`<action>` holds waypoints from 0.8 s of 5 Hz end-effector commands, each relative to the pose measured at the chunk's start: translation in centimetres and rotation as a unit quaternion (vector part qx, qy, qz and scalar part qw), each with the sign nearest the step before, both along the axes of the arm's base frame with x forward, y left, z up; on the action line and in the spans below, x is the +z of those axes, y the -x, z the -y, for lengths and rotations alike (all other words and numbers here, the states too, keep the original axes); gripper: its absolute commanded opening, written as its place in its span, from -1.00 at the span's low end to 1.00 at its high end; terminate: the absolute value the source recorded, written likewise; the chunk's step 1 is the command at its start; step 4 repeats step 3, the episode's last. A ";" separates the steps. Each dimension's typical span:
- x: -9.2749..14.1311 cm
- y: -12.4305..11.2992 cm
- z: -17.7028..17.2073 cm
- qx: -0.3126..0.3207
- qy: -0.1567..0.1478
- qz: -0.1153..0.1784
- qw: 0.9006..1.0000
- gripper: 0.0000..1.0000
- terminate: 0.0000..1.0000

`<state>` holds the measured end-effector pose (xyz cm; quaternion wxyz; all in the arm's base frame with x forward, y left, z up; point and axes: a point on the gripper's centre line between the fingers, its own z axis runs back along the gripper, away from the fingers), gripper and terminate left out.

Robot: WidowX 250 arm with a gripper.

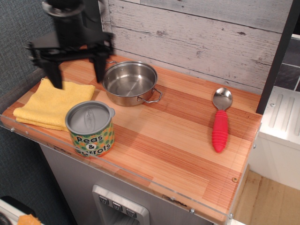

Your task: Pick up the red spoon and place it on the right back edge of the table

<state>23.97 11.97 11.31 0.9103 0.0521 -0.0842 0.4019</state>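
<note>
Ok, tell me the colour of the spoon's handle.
Red, with a silver metal bowl. The red spoon shows clearly in the observation.image view, lying on the table's right side.

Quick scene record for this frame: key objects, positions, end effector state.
spoon: lying flat at right back of table, bowl toward the wall, red handle toward the front
end effector: open, empty, above the cloth at far left, blurred
pot: back centre, empty
can: front left, upright, lid on
cloth: left edge, folded, yellow
table: wooden planks
</note>
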 end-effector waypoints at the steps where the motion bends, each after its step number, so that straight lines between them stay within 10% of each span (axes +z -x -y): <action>1: 0.9 -1.0 -2.9 0.072 -0.031 0.024 0.997 1.00 -1.00; 2: 0.9 -1.0 -2.9 0.072 -0.031 0.024 0.997 1.00 -1.00; 3: 0.9 -1.0 -2.9 0.072 -0.031 0.024 0.997 1.00 1.00; 4: 0.9 -1.0 -2.9 0.072 -0.031 0.024 0.997 1.00 1.00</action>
